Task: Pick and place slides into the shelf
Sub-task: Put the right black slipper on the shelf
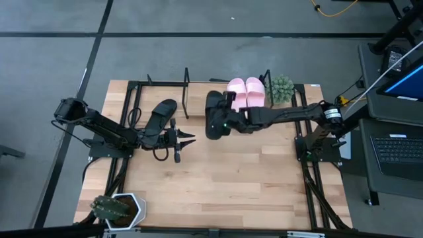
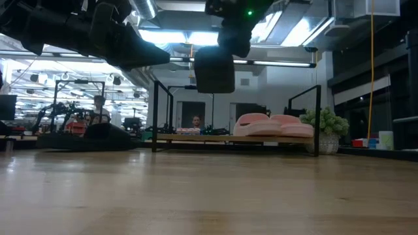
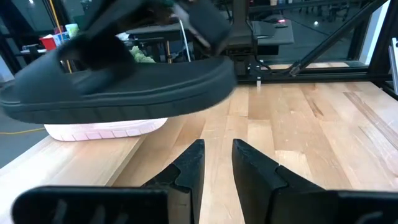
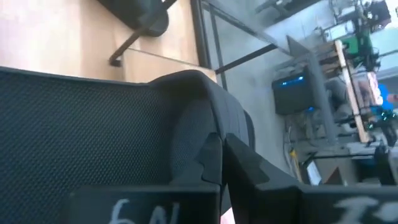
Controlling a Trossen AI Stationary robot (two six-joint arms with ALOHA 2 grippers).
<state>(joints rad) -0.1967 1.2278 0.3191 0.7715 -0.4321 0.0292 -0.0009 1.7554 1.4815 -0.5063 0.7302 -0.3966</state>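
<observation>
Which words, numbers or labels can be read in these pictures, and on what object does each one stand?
"6N": pale handwritten marks at the bottom edge of the right wrist view, on a dark surface close to the camera; the reading is uncertain.
Laptop screen: lit blue, its content too small to read.
Black slide: no readable label.

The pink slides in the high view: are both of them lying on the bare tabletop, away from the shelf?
No: both pink slides sit side by side on the shelf board, next to a small green plant.
</observation>
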